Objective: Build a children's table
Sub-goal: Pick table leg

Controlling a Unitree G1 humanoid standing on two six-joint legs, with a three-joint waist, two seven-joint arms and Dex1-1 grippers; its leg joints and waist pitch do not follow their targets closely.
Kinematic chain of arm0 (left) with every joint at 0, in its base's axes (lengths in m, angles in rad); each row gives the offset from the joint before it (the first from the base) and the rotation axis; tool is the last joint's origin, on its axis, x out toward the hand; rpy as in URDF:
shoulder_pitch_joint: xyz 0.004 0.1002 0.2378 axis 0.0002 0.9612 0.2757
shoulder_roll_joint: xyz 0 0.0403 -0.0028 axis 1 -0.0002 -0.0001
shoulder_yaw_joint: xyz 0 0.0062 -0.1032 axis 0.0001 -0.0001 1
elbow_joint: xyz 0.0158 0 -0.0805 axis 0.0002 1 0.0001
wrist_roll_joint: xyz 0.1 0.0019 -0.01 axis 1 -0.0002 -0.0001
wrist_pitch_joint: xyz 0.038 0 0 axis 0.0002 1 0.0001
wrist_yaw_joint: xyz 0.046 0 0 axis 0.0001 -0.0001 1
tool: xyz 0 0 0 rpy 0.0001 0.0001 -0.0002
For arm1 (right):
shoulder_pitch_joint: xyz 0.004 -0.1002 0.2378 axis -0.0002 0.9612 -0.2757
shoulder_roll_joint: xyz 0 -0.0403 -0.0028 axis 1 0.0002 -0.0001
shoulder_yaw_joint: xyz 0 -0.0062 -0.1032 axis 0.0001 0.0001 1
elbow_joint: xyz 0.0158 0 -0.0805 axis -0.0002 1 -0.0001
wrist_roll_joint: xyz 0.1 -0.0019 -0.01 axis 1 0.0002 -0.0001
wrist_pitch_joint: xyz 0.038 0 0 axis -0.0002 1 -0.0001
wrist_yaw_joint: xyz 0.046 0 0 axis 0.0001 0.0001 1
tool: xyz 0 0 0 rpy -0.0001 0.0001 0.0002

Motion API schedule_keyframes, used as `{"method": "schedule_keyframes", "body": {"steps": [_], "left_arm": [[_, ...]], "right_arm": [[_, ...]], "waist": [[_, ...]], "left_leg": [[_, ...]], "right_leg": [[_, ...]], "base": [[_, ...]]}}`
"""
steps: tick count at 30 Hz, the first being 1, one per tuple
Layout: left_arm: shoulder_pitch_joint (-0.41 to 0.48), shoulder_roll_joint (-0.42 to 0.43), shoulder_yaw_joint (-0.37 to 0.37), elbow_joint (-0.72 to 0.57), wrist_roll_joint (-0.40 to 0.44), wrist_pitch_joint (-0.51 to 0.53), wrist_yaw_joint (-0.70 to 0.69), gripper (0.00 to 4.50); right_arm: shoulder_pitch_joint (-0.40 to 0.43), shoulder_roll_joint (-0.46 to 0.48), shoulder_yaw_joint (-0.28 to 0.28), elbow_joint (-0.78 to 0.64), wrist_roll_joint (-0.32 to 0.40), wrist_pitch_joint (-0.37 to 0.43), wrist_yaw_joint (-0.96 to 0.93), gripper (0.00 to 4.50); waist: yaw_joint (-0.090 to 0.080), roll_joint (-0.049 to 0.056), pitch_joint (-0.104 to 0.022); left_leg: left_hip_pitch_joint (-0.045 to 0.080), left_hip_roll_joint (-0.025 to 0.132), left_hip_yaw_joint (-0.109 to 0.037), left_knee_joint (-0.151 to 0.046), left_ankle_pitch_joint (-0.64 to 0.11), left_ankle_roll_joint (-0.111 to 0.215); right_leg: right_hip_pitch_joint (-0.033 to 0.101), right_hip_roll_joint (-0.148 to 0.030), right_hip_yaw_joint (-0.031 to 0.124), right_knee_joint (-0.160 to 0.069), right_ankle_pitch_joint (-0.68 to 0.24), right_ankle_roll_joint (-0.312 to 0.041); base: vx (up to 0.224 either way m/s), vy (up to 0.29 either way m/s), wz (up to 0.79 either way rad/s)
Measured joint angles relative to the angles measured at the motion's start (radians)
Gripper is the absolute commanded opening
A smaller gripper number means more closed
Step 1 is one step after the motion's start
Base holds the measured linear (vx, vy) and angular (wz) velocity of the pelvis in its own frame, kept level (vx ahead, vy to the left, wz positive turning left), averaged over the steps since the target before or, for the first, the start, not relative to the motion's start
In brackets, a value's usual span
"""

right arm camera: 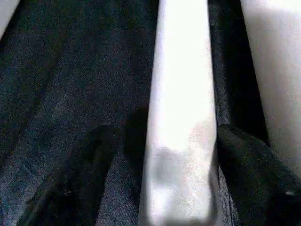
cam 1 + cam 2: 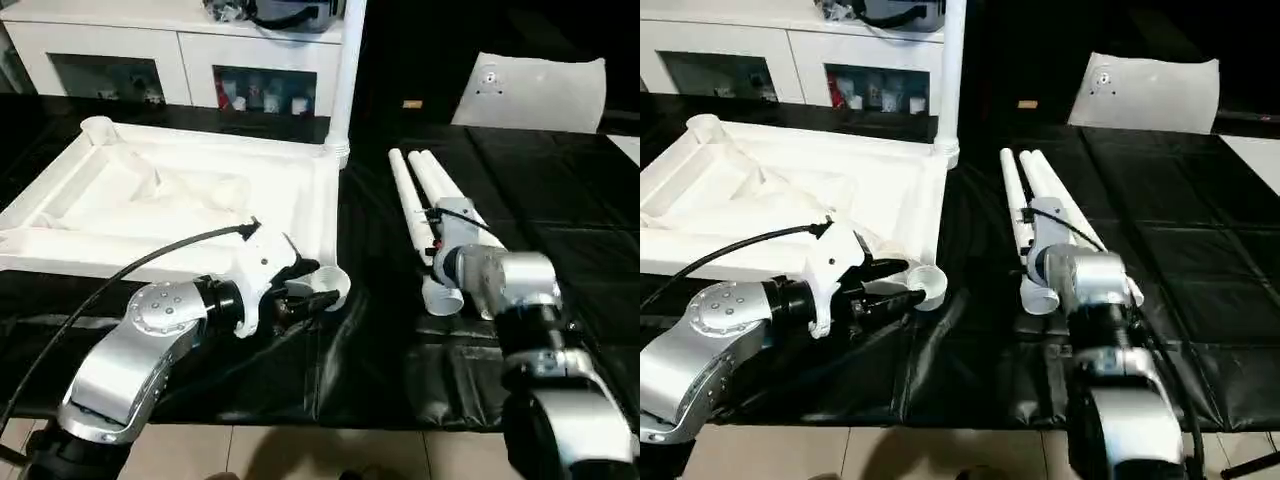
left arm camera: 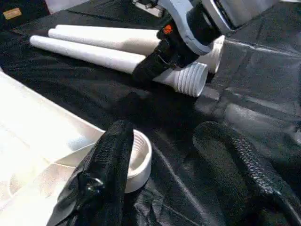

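The white tabletop (image 2: 322,205) lies upside down on the black cloth at the left, ribs facing up. One white leg (image 2: 343,70) stands upright in its far right corner socket. Three more legs (image 2: 408,195) lie side by side on the cloth to the right. My left gripper (image 2: 318,285) is open at the near right corner socket (image 3: 138,155), with one finger (image 3: 110,160) against the socket's rim and the other in the air beside it. My right gripper (image 1: 164,134) is open and straddles one lying leg (image 1: 181,94) near its thick threaded end.
A white cabinet (image 2: 170,50) runs along the back. A white chair back stands behind the cloth's far edge at the right. An empty socket (image 2: 97,127) sits at the tabletop's far left corner. The table's front edge meets pale floor (image 2: 300,450).
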Motion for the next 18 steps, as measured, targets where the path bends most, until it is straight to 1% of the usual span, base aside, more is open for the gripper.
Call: {"method": "schedule_keyframes", "body": {"steps": [1, 2, 4, 5, 9, 10, 11, 14, 15, 16, 18], "left_arm": [[0.000, 0.000, 0.000, 0.000, 0.000, 0.000, 0.000, 2.59], [0.000, 0.003, -0.003, -0.008, -0.002, 0.005, 0.000, 2.59], [0.000, 0.003, -0.003, -0.017, -0.003, 0.006, 0.000, 2.59], [0.000, 0.004, -0.003, -0.019, -0.004, 0.007, 0.000, 2.59], [0.000, 0.005, -0.003, -0.019, -0.020, 0.013, -0.001, 2.59], [0.000, 0.006, -0.003, -0.019, -0.020, 0.015, -0.001, 2.59], [0.000, 0.009, -0.003, -0.019, -0.022, 0.019, -0.001, 2.59], [-0.001, 0.013, -0.003, -0.018, -0.024, 0.021, -0.001, 2.59], [-0.001, 0.013, -0.003, -0.018, -0.024, 0.021, -0.001, 2.59], [-0.001, 0.013, -0.003, -0.018, -0.025, 0.021, 0.000, 2.59], [-0.002, 0.013, -0.003, -0.018, -0.029, 0.021, 0.000, 2.59]], "right_arm": [[0.000, 0.000, 0.000, 0.000, 0.000, 0.000, 0.000, 3.43], [-0.022, -0.003, -0.017, 0.037, 0.016, 0.008, 0.002, 3.19], [-0.029, -0.009, -0.024, 0.050, 0.021, 0.011, 0.003, 3.12], [-0.029, -0.010, -0.024, 0.051, 0.022, 0.011, 0.003, 2.86], [-0.058, -0.028, -0.024, 0.099, 0.027, 0.038, 0.023, 2.71], [-0.059, -0.033, -0.024, 0.102, 0.028, 0.043, 0.026, 2.60], [-0.071, -0.040, -0.024, 0.124, 0.030, 0.047, 0.034, 2.35], [-0.089, -0.047, -0.024, 0.158, 0.037, 0.048, 0.042, 2.28], [-0.089, -0.048, -0.024, 0.159, 0.038, 0.047, 0.044, 2.22], [-0.091, -0.049, -0.024, 0.164, 0.039, 0.045, 0.045, 2.00], [-0.096, -0.053, -0.024, 0.178, 0.043, 0.035, 0.045, 1.97]], "waist": [[0.000, 0.000, 0.000], [-0.001, 0.000, 0.000], [0.000, 0.000, 0.000], [0.000, 0.000, 0.000], [0.000, 0.000, 0.000], [0.001, 0.000, 0.000], [0.001, 0.000, 0.000], [0.001, 0.000, 0.000], [0.000, 0.000, 0.000], [0.000, 0.000, 0.000], [0.001, 0.000, 0.000]], "left_leg": [[0.000, 0.000, 0.000, 0.000, 0.000, 0.000], [0.000, 0.000, 0.000, 0.000, 0.000, 0.000], [0.000, 0.000, 0.000, 0.000, 0.000, 0.000], [0.000, 0.000, 0.000, 0.000, 0.000, 0.000], [0.000, 0.000, 0.000, 0.001, 0.000, 0.000], [-0.001, 0.000, 0.000, 0.001, 0.000, -0.001], [-0.001, 0.000, 0.000, 0.001, 0.000, 0.000], [-0.001, 0.000, 0.000, 0.001, 0.000, 0.000], [-0.001, 0.000, 0.000, 0.001, 0.000, 0.000], [-0.001, 0.000, 0.000, 0.001, 0.000, 0.000], [-0.001, 0.000, 0.000, 0.001, 0.000, 0.000]], "right_leg": [[0.000, 0.000, 0.000, 0.000, 0.000, 0.000], [0.000, 0.000, 0.000, 0.001, 0.000, 0.000], [0.000, 0.000, 0.000, 0.002, 0.000, 0.000], [0.000, 0.000, 0.000, 0.002, 0.000, 0.000], [0.000, 0.000, 0.000, 0.002, 0.000, 0.000], [0.000, 0.000, 0.000, 0.002, 0.000, 0.000], [0.000, 0.000, 0.000, 0.002, 0.000, 0.000], [-0.001, 0.000, 0.000, 0.002, 0.000, 0.000], [-0.001, 0.000, 0.000, 0.002, 0.000, 0.000], [-0.001, 0.000, 0.000, 0.002, 0.000, 0.000], [-0.001, 0.000, 0.000, 0.002, 0.000, 0.000]], "base": [[0.000, 0.000, 0.00], [0.000, 0.000, 0.00], [0.000, 0.000, 0.00], [0.000, 0.000, 0.00], [0.000, 0.000, 0.00], [0.000, 0.000, 0.00], [0.000, 0.000, 0.00], [0.000, 0.000, 0.00], [0.000, 0.000, 0.00], [0.000, 0.000, 0.00], [0.000, 0.000, 0.00]]}}
